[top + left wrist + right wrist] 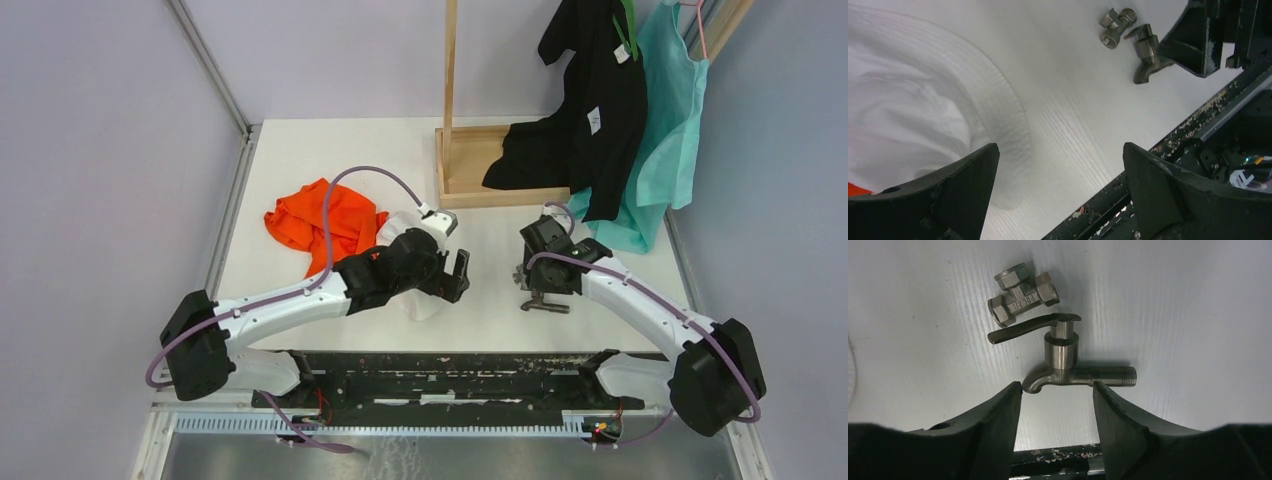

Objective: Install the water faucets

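Right claw (1057, 386) is hovering over the faucet (1060, 357), unclenched (left claw (1060, 150) gaping, idle) — an off-centre squeeze is risking spinning it into the tee fitting (1020, 297) at eleven o'clock.

the only legible marking is the stamp "1/2 304" on the side of the small metal tee fitting (1023, 297), seen in the right wrist view. a white tag (594, 120) on the black garment (600, 165) is too small to read.
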Controlling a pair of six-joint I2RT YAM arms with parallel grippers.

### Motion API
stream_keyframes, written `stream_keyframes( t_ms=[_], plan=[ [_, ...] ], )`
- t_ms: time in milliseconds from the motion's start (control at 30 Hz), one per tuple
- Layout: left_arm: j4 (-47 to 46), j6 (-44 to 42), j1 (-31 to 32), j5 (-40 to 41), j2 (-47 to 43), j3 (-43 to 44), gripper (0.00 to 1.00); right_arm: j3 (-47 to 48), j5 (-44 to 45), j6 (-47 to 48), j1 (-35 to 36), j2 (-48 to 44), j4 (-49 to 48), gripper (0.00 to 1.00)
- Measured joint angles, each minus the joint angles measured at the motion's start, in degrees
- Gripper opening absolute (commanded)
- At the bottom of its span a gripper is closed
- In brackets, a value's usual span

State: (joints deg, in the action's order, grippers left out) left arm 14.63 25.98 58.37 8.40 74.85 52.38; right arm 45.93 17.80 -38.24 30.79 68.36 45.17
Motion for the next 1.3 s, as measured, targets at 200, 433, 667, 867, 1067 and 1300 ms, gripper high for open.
stream_keyframes(
  t_ms=[200,433,667,867,1067,1300],
  plan=[
    [0.2,1.9,0.0,4.5,-0.7,0.5,0.99,-3.3,-4.0,1.1,-3.5,0.0,-3.4,0.53],
    [0.2,2.2,0.0,5.1,-1.2,0.5,0.99,-4.2,-7.1,3.3,-6.2,2.7,-6.0,0.54],
    [0.2,2.7,0.0,6.1,-1.7,0.4,0.99,-4.2,-8.9,4.8,-7.7,8.4,-9.6,0.52],
    [0.2,2.9,0.0,6.6,-3.0,0.4,0.99,-4.2,-10.8,5.5,-8.0,12.3,-12.3,0.26],
    [0.2,2.9,0.0,6.8,-3.0,0.4,0.99,-4.2,-11.7,5.4,-8.0,11.9,-12.9,0.19],
    [0.2,2.9,0.0,6.9,-3.0,0.4,0.99,-3.9,-8.8,5.8,-8.0,6.6,-9.5,0.19]
  ],
)
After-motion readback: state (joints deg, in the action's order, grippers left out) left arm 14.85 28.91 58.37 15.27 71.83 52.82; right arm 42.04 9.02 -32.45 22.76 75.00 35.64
